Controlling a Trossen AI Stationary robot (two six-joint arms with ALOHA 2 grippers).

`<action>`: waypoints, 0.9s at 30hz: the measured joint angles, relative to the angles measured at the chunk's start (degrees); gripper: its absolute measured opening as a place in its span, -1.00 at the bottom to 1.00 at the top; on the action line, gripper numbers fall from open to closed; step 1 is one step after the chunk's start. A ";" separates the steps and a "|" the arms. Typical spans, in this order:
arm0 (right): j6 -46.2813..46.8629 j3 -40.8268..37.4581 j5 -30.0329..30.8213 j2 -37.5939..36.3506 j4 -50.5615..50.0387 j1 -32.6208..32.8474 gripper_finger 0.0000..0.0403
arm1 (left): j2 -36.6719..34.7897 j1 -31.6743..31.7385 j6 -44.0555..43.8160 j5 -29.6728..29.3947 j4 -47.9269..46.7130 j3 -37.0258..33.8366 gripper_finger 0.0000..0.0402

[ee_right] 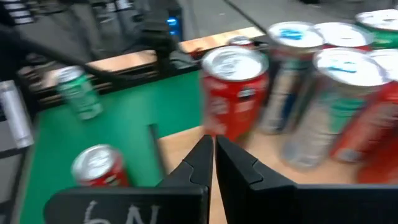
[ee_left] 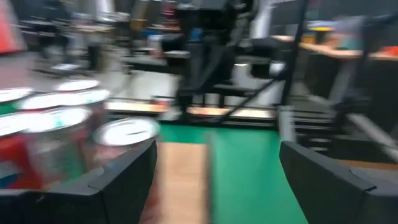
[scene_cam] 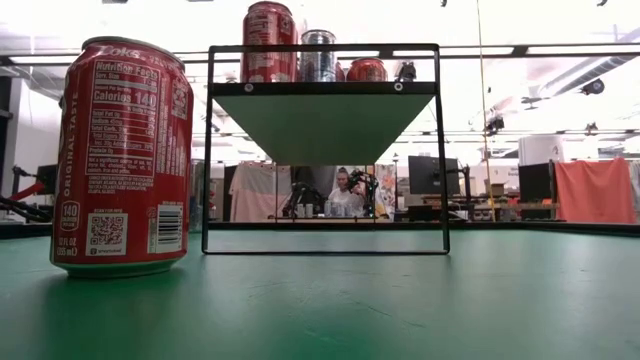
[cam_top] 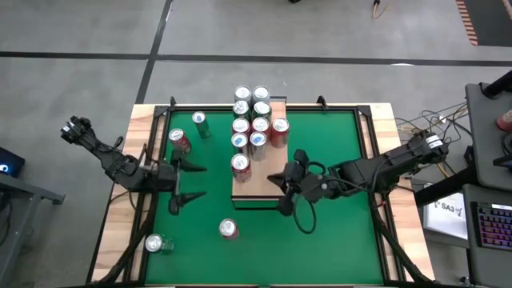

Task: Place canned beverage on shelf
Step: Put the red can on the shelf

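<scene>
The left pincer (cam_top: 186,182) is hanging released and empty left of the shelf (cam_top: 258,192); the right pincer (cam_top: 282,189) is clenched, empty. Next: fetching a loose can (cam_top: 229,229), lower centre.

Two dark, jointed arms with black two-finger grippers

Both arms are black, built of chunky segmented links. The left arm (cam_top: 104,156) has a knobbly end joint and its left gripper (cam_top: 186,182) carries two slim, pointed black fingers (ee_left: 118,180) with flat, angular faces. The right arm (cam_top: 384,166) shows a pale grey band near its far joint, and a thin black cable loops beside the right gripper (cam_top: 282,192). The right gripper's tapered black fingers (ee_right: 239,165) rise from a dark plate bearing white handwritten characters.
</scene>
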 joint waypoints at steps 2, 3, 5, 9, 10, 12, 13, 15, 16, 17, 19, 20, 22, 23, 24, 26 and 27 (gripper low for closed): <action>0.05 0.38 -1.16 0.00 -0.19 1.37 -0.95 | 1.53 -0.21 -1.18 4.90 -0.89 1.95 0.62; 0.11 0.65 -1.83 0.00 -0.09 2.07 -0.95 | 2.42 -0.37 -1.94 6.48 -1.54 2.88 0.62; 0.10 0.94 -2.99 0.02 0.99 3.47 -0.95 | 4.61 -0.80 -3.28 8.07 -2.39 4.77 0.62; -0.45 0.94 -3.02 0.98 4.30 6.20 -0.95 | 9.72 -2.39 -6.72 8.16 -7.49 8.23 0.62; -0.72 0.94 -3.04 1.48 5.06 6.66 -0.95 | 11.05 -2.96 -8.47 8.18 -9.72 9.16 0.62; -0.57 0.94 -3.02 2.55 5.45 7.56 -0.95 | 13.71 -4.26 -12.37 8.17 -13.94 10.78 0.62; -0.10 0.94 -3.02 3.12 5.43 7.97 -0.95 | 15.13 -5.07 -14.45 8.17 -15.70 11.44 0.62; 0.62 0.94 -3.25 4.35 5.41 8.82 -0.95 | 17.88 -7.08 -18.09 8.15 -18.75 12.14 0.62; 1.15 0.94 -4.38 4.84 5.37 9.18 -0.95 | 19.23 -8.24 -19.62 8.20 -20.23 12.49 0.62; 1.77 0.94 -6.10 5.41 5.40 9.47 -0.95 | 20.47 -9.33 -21.07 8.28 -21.61 12.90 0.62; 3.38 0.98 -9.85 6.32 5.44 9.72 -0.95 | 22.61 -11.35 -23.98 8.35 -24.85 13.92 0.62; 4.11 1.02 -10.89 6.85 5.42 9.74 -0.95 | 23.61 -12.27 -25.31 8.35 -26.28 14.35 0.62; 5.57 1.32 -11.64 8.25 5.50 9.73 -0.95 | 25.52 -13.97 -26.97 8.26 -27.61 14.67 0.62; 6.00 1.43 -11.58 9.06 5.59 9.80 -0.95 | 26.40 -14.76 -27.21 8.12 -27.62 14.67 0.62; 6.16 1.54 -11.49 10.12 5.66 9.83 -0.95 | 27.24 -15.45 -27.27 7.55 -27.28 14.62 0.62; 6.11 1.90 -11.54 12.61 6.82 9.88 -0.95 | 29.08 -16.54 -27.22 5.26 -26.92 14.41 0.62; 5.83 1.95 -11.54 13.85 7.65 9.90 -0.95 | 30.09 -16.89 -27.20 4.29 -27.04 14.30 0.62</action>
